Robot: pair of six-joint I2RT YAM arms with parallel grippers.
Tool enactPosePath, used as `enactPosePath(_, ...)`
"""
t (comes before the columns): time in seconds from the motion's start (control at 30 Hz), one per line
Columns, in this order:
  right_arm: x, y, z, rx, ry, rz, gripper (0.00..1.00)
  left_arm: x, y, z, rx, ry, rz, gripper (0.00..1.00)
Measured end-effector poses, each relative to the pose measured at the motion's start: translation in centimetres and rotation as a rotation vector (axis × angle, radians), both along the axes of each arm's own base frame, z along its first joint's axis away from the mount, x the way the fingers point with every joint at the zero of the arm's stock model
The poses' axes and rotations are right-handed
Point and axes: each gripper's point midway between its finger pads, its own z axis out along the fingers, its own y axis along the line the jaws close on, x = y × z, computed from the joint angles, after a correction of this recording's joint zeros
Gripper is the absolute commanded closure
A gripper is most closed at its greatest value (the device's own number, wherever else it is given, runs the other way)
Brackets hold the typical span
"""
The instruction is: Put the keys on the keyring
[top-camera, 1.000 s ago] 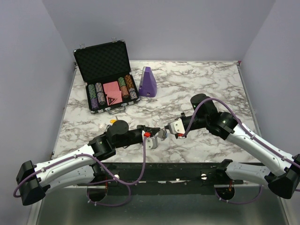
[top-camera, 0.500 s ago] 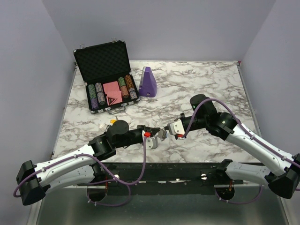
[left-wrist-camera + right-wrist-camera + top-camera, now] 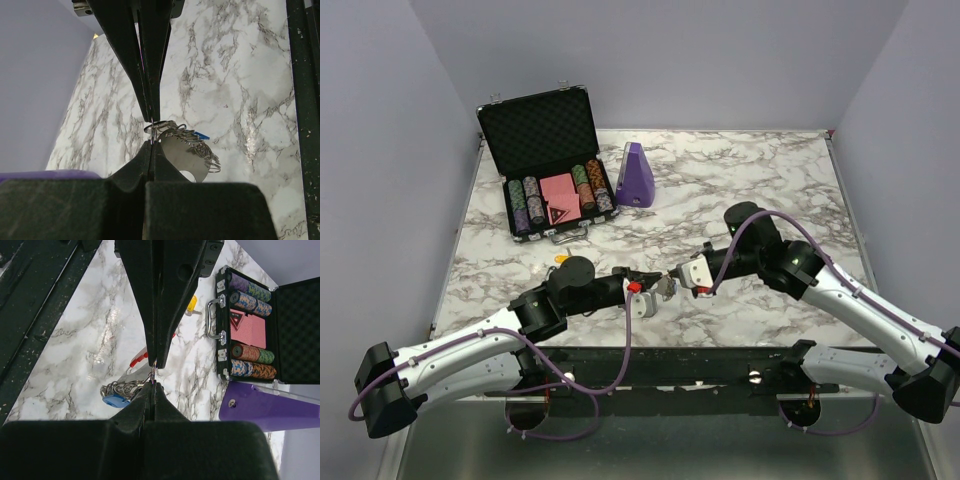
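I have both arms meeting well above the bench (image 3: 750,180), at about 6 o'clock near its front edge. The keyring (image 3: 663,287) hangs between the two sets of jaws, clear of the marble.

On my left wrist camera the left jaws are together. They pinch a thin wire loop of the keyring at their very tips. A bunch of silvery keys (image 3: 187,150) with a blue tag (image 3: 201,135) fans out at 4 o'clock from that pinch.

On the right wrist camera the right jaws are also together, clamped on the ring's wire. The bunch hangs at 8 o'clock of the tips. The red arc (image 3: 139,359) pokes out at 10 o'clock, half hidden behind a finger.

One yellow key (image 3: 560,258) lies alone on the bench at 9 o'clock of the keyring, beside the left arm's wrist.

An open chip case (image 3: 540,130) sits at 11 o'clock on the bench. A purple block (image 3: 636,175) stands at its 3 o'clock.
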Motion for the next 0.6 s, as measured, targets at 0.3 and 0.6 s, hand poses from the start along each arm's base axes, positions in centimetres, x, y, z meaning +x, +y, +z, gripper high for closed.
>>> enactPosePath(0.3,0.14,0.26,0.17,0.013,0.007,-0.008,1.00,-0.08,0.07,0.71,-0.030,-0.009,0.001,1.00)
enactPosePath(0.6,0.04,0.01,-0.16,0.027,-0.037,0.003,1.00,-0.38,0.09,0.80,-0.047,0.007,-0.006,1.00)
